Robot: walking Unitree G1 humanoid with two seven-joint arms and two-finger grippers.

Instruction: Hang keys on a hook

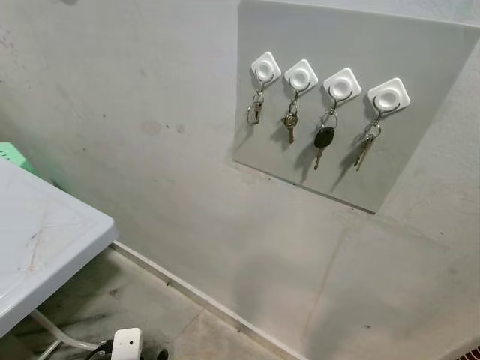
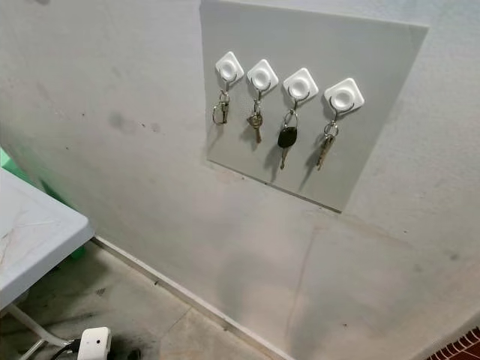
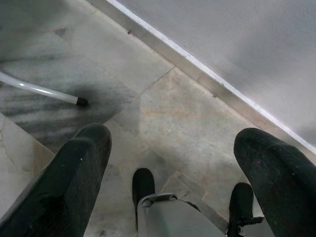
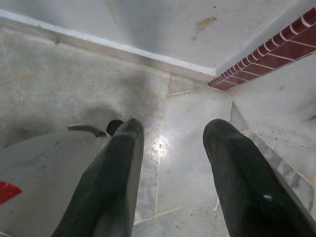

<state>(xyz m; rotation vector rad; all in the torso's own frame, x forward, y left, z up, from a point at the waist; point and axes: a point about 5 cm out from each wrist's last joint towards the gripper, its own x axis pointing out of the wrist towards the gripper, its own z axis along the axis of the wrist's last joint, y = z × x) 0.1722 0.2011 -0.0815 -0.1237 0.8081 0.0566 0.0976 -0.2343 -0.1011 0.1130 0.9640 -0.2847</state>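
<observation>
The left gripper (image 3: 173, 163) hangs low and points down at the pale stone floor (image 3: 163, 108), its two black fingers (image 3: 74, 182) spread wide apart with nothing between them; beyond them lie the robot's grey foot (image 3: 173, 217) and the black-tipped end of a thin white table leg (image 3: 44, 91). The right gripper (image 4: 170, 163) also hangs pointing at the floor, its fingers (image 4: 113, 182) parted and empty, near a strip of red brick edging (image 4: 266, 52) at the foot of the wall. Higher up, a flat grey square panel (image 1: 420, 67) is fixed to the grey plaster wall (image 1: 135, 97), and four white diamond-shaped hooks (image 1: 265, 69) run in a row along its upper part. Each hook carries keys: a small silver bunch (image 1: 255, 112) nearest the panel's left edge, then a brass key (image 1: 290, 124), then a black-headed key (image 1: 323, 139), and a silver key (image 1: 366, 147) nearest the right edge. The corner of a white plastic table (image 1: 45, 247) juts in at the lower left, well apart from the panel.
</observation>
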